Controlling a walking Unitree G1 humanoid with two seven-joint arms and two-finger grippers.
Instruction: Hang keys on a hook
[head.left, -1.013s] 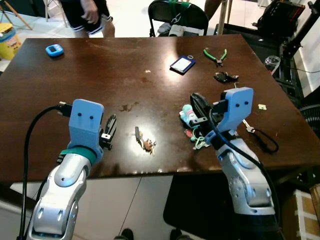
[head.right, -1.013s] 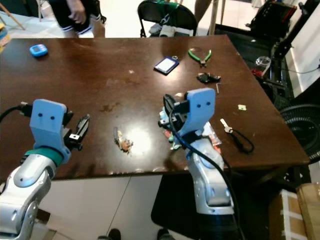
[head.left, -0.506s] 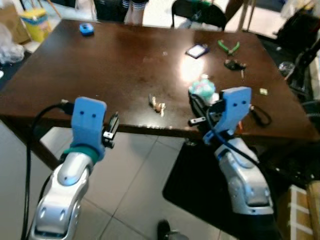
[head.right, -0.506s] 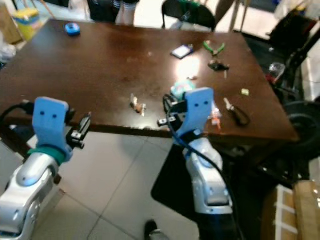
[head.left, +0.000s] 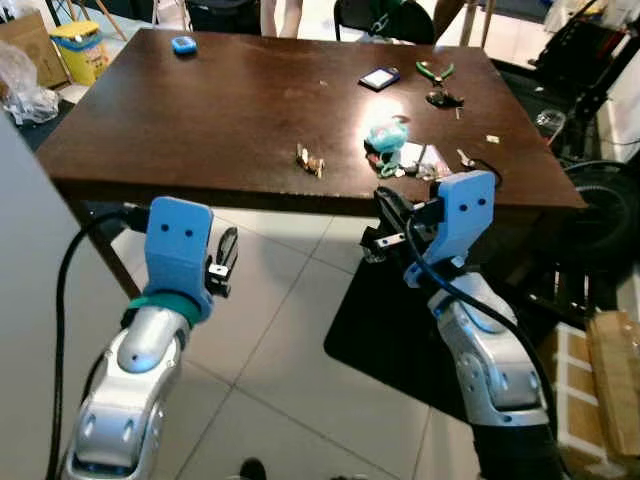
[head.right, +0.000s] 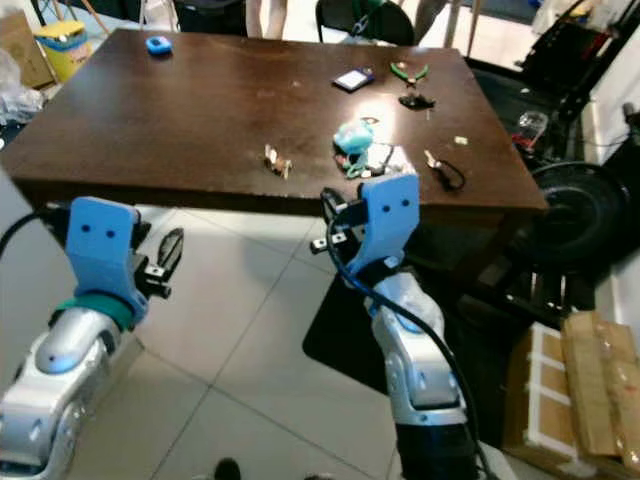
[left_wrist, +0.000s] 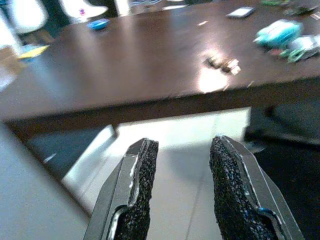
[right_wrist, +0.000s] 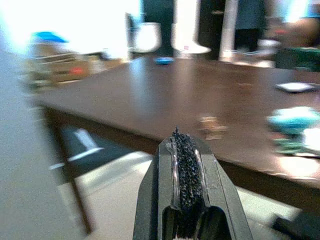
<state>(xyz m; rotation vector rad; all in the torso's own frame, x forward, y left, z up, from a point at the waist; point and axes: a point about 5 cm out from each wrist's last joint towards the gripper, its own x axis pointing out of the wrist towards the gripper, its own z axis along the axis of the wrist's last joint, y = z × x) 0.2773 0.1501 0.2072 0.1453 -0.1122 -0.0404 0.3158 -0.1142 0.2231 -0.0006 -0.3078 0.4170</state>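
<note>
Bright daylight, tabletop glare, blurred wrist views

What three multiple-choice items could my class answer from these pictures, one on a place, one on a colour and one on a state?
1. Where does the small key bunch lie?
A. On the table, near its front edge
B. On the floor tiles
C. Between the left hand's fingers

2. What colour are the handles of the pliers?
A. Red
B. Green
C. Yellow

3. How is the left hand?
A. Shut on the keys
B. Shut on a card
C. Open, holding nothing

Answers:
1 A: the small key bunch rests on the dark table, not far from the edge nearest the robot.
2 B: the pliers at the far side of the table have green handles.
3 C: in the left wrist view the left hand has a clear gap between its fingers, with floor showing through.
</note>
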